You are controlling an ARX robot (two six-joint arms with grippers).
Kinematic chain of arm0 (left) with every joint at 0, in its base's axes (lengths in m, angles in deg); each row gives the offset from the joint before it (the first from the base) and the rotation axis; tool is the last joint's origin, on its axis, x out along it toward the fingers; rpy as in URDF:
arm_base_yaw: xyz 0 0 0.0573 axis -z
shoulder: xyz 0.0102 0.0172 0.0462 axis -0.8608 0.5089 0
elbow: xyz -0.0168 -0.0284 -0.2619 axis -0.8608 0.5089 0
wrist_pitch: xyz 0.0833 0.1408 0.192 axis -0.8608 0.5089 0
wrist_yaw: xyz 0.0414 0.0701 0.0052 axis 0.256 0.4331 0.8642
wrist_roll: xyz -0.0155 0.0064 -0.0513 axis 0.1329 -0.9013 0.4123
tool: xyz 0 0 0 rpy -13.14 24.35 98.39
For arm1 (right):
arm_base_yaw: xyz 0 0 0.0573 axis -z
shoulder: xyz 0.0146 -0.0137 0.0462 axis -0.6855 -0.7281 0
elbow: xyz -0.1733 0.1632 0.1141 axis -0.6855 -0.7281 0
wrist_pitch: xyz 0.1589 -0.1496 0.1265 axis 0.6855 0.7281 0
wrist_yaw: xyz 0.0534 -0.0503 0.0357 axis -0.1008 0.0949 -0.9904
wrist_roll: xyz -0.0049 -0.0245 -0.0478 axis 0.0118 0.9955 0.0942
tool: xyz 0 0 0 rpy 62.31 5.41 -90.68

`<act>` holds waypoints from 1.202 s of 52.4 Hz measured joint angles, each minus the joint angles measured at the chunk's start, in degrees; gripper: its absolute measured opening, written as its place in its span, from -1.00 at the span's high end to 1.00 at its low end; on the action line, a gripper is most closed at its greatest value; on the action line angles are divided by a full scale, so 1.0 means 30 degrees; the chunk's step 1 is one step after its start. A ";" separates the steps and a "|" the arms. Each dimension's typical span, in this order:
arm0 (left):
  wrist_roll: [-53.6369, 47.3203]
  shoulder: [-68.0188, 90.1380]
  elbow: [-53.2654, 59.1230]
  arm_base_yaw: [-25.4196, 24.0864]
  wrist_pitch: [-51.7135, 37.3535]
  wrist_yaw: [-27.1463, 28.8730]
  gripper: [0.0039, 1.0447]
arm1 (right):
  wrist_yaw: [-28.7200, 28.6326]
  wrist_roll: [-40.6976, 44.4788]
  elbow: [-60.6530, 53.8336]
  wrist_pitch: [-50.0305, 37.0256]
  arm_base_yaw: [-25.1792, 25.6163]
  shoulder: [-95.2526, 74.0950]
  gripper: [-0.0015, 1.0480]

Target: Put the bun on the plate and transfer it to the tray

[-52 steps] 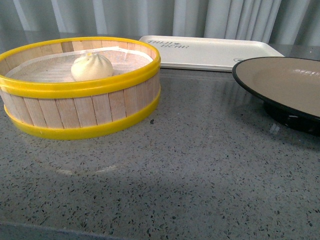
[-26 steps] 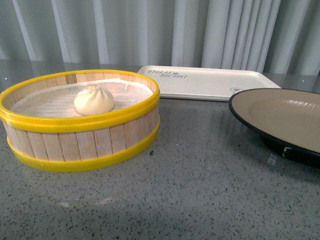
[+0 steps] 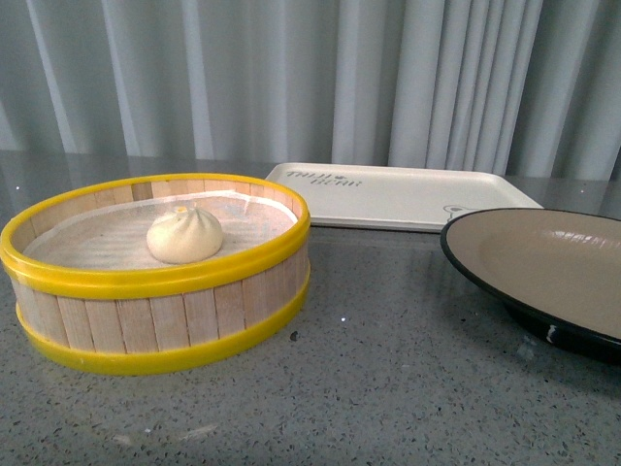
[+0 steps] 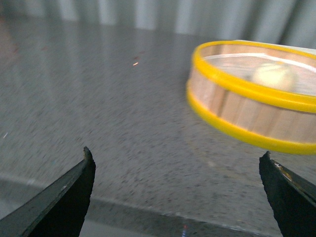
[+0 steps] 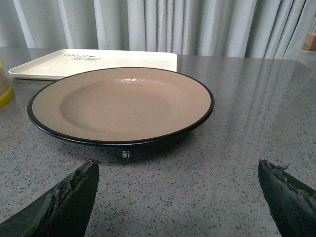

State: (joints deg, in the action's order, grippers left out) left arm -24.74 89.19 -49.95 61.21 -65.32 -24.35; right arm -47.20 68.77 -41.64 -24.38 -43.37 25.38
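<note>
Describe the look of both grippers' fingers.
Left gripper: two glossy black, wedge-shaped fingers tapering to points. Right gripper: same dark wedges, but rough, scuffed surfaces with greenish-grey wear. No cables or markings show; the arms themselves are out of view.

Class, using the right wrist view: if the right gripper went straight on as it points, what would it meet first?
Probably the plate, at its near black rim: the right gripper, jaws open, faces it across the table. The tray lies beyond. Exact height is unclear.

We faced pale pleated curtains (image 3: 291, 78) along the whole back. Below them lay a grey speckled stone tabletop (image 3: 388, 388), softly lit.
</note>
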 joint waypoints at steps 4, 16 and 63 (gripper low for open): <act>0.1326 0.4080 -0.0554 -0.0998 -0.3504 -0.0976 -0.88 | 0.0000 0.0000 0.0000 0.0000 0.0000 0.0007 -0.84; 0.2455 1.2131 -0.3825 -0.3606 -1.1329 -0.5719 -0.88 | 0.0007 0.0000 0.0000 0.0000 0.0000 0.0007 -0.84; -0.1749 2.5587 -2.1544 0.0051 0.1909 -1.4739 -0.88 | 0.0000 0.0007 0.0000 0.0000 0.0000 0.0007 -0.84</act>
State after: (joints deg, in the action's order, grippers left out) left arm -29.98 165.95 -114.58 61.37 -59.59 -68.57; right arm -47.20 68.79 -41.64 -24.38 -43.37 25.41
